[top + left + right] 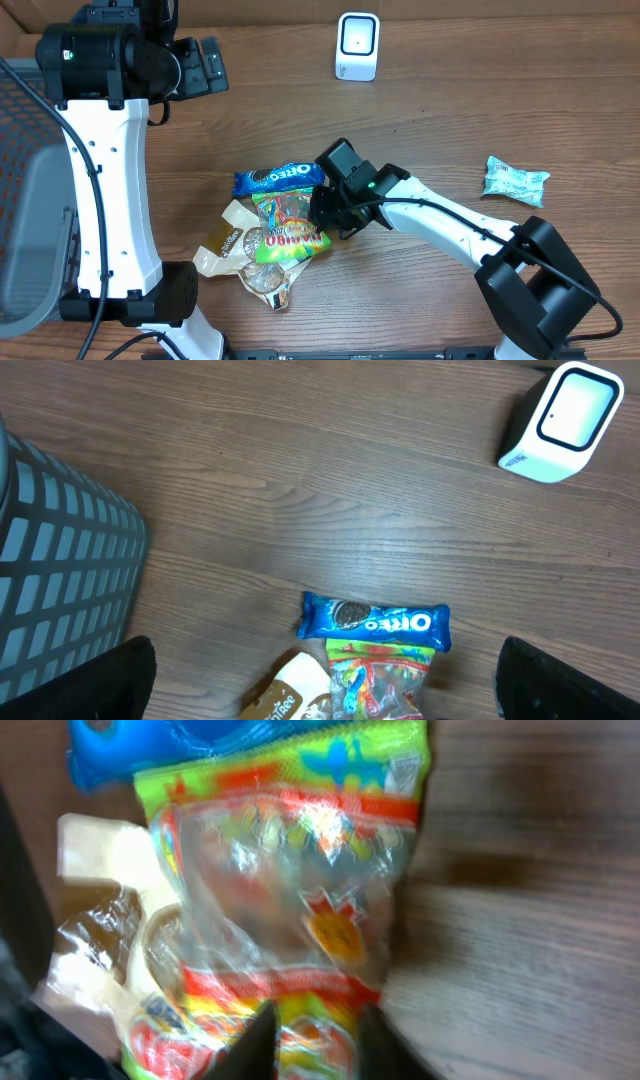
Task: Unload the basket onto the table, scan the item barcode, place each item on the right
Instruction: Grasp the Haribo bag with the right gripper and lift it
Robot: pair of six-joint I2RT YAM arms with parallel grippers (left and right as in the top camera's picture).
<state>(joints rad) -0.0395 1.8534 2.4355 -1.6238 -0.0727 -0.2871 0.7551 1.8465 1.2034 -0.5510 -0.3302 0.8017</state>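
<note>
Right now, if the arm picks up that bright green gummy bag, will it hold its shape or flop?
Probably flop: the gummy bag is thin, crinkled film, so it would likely sag from wherever it is pinched. Its glossy glare suggests a slippery surface. It lies over a tan pouch and against the Oreo pack, so pushing it may drag those along.

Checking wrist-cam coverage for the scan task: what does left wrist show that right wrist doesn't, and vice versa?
Left wrist only: the white scanner, the mesh basket, and the left gripper, wide open. Right wrist only: the right gripper, fingers apart, low over the gummy bag. Both: the gummy bag, the Oreo pack and the tan packet.
</note>
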